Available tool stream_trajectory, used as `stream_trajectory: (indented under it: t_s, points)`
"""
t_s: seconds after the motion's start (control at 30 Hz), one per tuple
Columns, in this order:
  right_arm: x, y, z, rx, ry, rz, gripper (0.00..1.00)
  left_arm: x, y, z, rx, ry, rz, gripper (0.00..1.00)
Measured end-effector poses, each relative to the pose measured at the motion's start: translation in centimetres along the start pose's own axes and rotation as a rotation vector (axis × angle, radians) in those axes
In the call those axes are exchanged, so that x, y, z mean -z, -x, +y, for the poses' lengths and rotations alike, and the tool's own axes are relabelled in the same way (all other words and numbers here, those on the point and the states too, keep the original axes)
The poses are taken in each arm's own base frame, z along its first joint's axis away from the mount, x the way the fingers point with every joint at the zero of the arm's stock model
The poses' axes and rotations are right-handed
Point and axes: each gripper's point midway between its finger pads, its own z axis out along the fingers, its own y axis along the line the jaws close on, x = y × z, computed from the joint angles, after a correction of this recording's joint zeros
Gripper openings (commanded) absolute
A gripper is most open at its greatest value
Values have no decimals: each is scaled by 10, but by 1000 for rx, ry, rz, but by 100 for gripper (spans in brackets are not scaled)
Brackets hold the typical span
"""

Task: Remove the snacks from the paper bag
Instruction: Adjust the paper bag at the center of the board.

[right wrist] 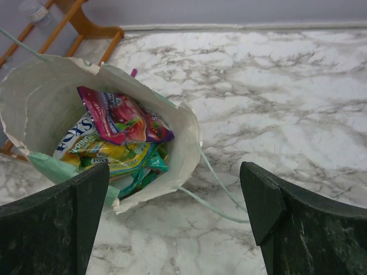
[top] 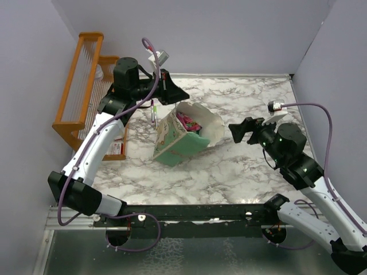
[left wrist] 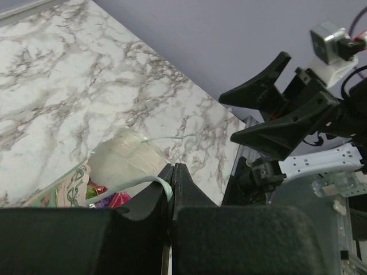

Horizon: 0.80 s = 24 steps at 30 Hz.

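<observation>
The mint-green paper bag (top: 170,143) lies tilted on the marble table (top: 241,172), its cream mouth facing right. Several snacks (top: 188,122) show inside it. In the right wrist view a pink-purple packet (right wrist: 123,123) lies on top of a yellow-green one (right wrist: 106,157) within the bag's wall (right wrist: 34,97). My left gripper (top: 182,100) is above the bag's far rim, shut on a thin string handle (left wrist: 165,189). My right gripper (top: 236,130) hangs open to the right of the bag's mouth with nothing between its fingers. The second handle (right wrist: 218,183) trails on the table.
An orange wooden rack (top: 80,86) stands at the far left, also seen in the right wrist view (right wrist: 86,26). Thin markers (top: 155,113) lie behind the bag. A red-and-white item (top: 117,148) sits under the left arm. Grey walls enclose the table on three sides.
</observation>
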Motion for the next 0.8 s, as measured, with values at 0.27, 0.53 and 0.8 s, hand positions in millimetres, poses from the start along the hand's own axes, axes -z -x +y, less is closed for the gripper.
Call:
stream_trajectory:
  t_s: [0.27,0.53,0.8]
  points:
    - [-5,-63,8,-158,43,148,87,-25,-10,-23,14,-162,26,0]
    - [-5,-79,7,-258,15,193,89,-53,-27,-49,26,-282,55,0]
    - [-11,-98,-34,-231,-250,264,86,-58,-28,-45,8,-255,42,0]
